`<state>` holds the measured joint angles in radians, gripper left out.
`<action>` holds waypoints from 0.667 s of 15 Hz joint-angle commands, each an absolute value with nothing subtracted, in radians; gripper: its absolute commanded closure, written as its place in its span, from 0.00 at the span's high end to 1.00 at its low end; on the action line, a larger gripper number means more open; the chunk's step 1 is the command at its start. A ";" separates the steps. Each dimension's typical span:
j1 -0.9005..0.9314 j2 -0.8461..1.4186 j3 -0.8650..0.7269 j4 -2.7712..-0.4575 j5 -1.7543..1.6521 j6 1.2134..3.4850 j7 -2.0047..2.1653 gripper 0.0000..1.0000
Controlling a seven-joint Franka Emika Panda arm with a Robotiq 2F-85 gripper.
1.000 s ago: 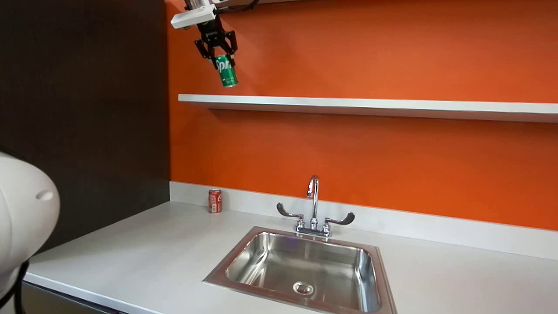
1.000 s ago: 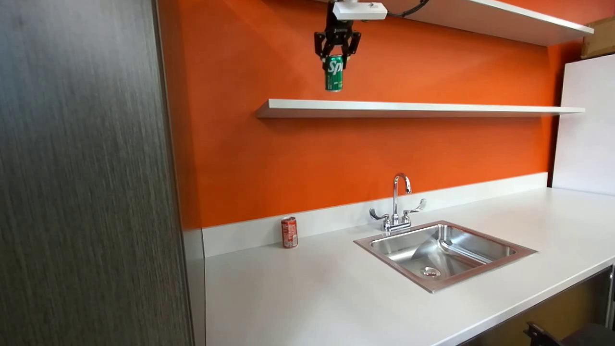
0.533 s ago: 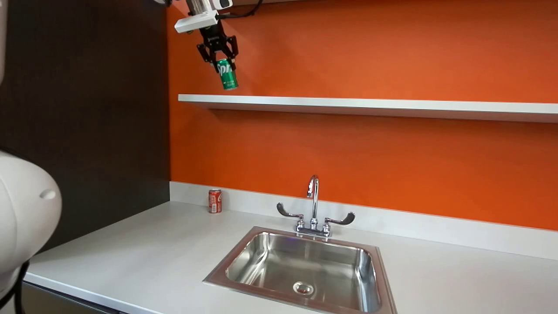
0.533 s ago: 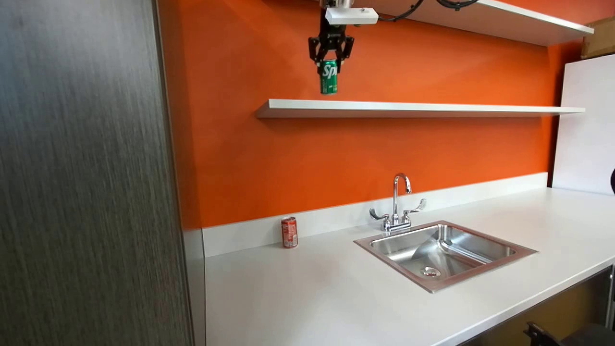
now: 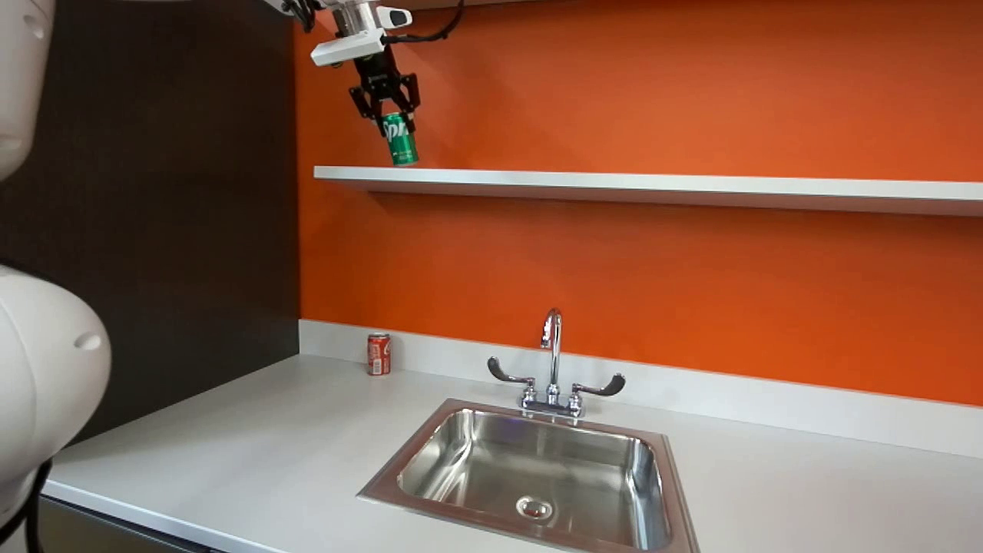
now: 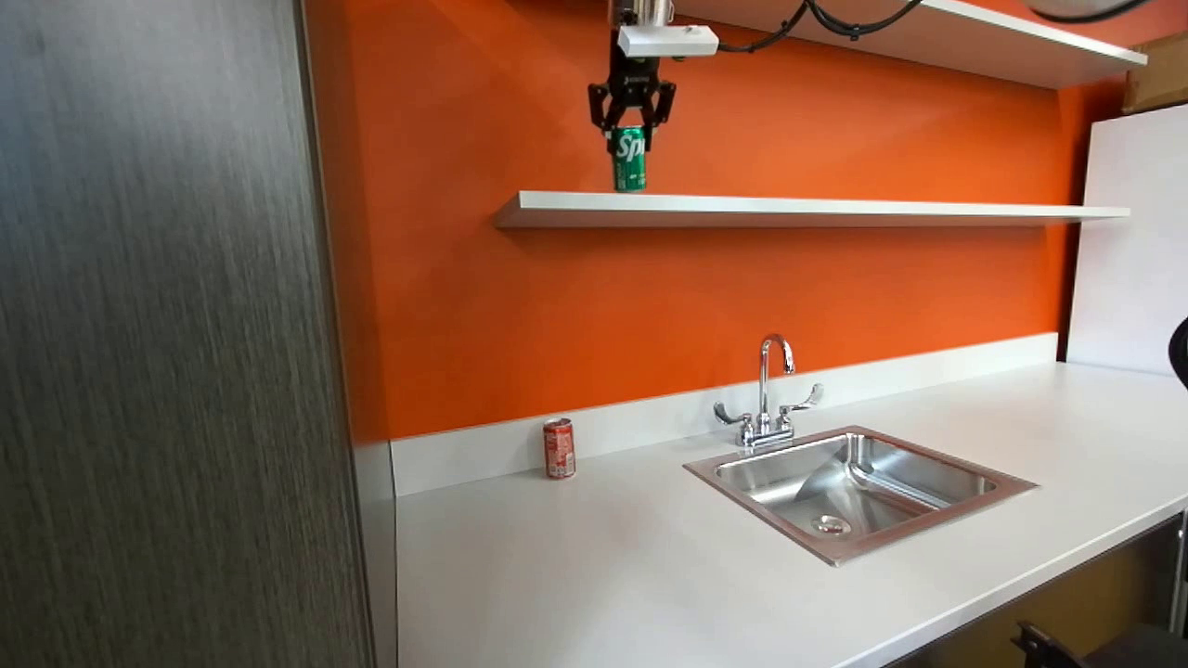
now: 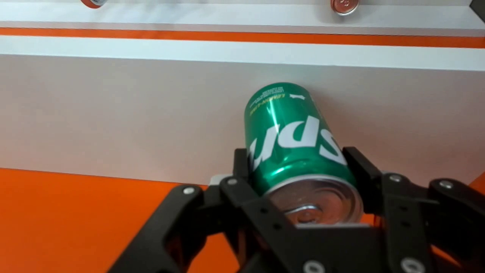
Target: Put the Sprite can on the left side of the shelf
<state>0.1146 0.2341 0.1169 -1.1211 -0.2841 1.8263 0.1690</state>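
Orange wall (image 6: 464,306), two shelves (image 6: 817,213) — end effector (image 6: 630,144) grips one Sprite can (image 7: 291,140).

In an exterior view the Sprite can (image 5: 403,148) and jaws have sunk toward six o'clock, nearer the shelf (image 5: 584,180); a white arm link (image 5: 19,81) has entered at ten.
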 commanded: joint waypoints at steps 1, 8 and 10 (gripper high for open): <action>0.131 0.291 0.111 -1.012 -0.315 1.771 0.195 0.38; 0.129 0.358 0.101 -0.916 -0.312 1.722 0.192 0.38; 0.129 0.379 0.096 -0.885 -0.311 1.709 0.193 0.38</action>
<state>0.1157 0.3274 0.1059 -0.9849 -0.2845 1.7607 0.1749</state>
